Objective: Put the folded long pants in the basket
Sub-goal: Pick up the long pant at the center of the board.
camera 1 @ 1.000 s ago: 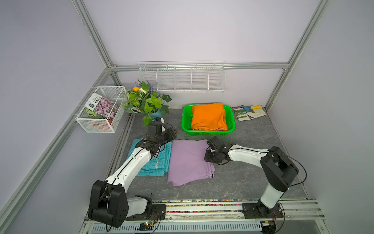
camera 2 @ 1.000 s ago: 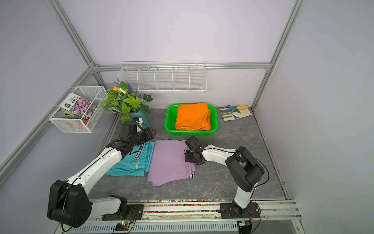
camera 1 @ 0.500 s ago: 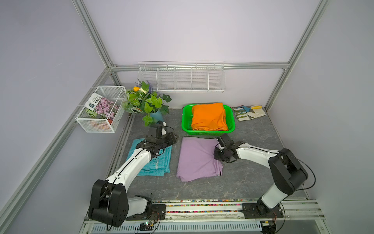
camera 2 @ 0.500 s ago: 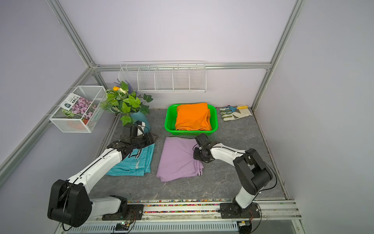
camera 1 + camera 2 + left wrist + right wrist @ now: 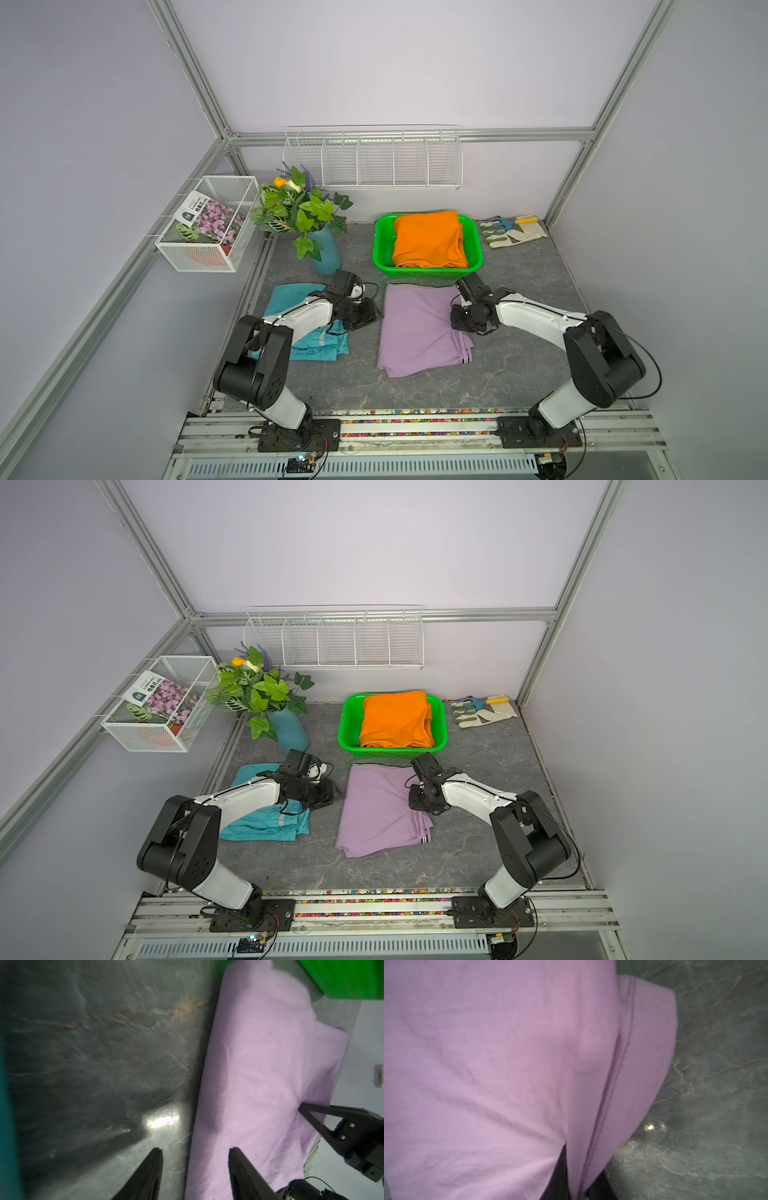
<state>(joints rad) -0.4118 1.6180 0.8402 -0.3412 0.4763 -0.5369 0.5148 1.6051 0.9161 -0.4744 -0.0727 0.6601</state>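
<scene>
because your right gripper (image 5: 463, 322) clamps one edge of the lilac pants (image 5: 415, 332) and the left gripper (image 5: 195, 1151) gapes empty, lifting could unfold them.

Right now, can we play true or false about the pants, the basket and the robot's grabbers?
1. The orange pants lie in the green basket. True.
2. The lilac pants are in the basket too. False: they lie on the table, in front of the basket.
3. The right gripper is shut on the edge of the lilac pants. True.
4. The left gripper is shut on the teal pants. False: it is open at the lilac pants' edge and holds nothing.
5. The blue vase stands upright on the table. True.
</scene>
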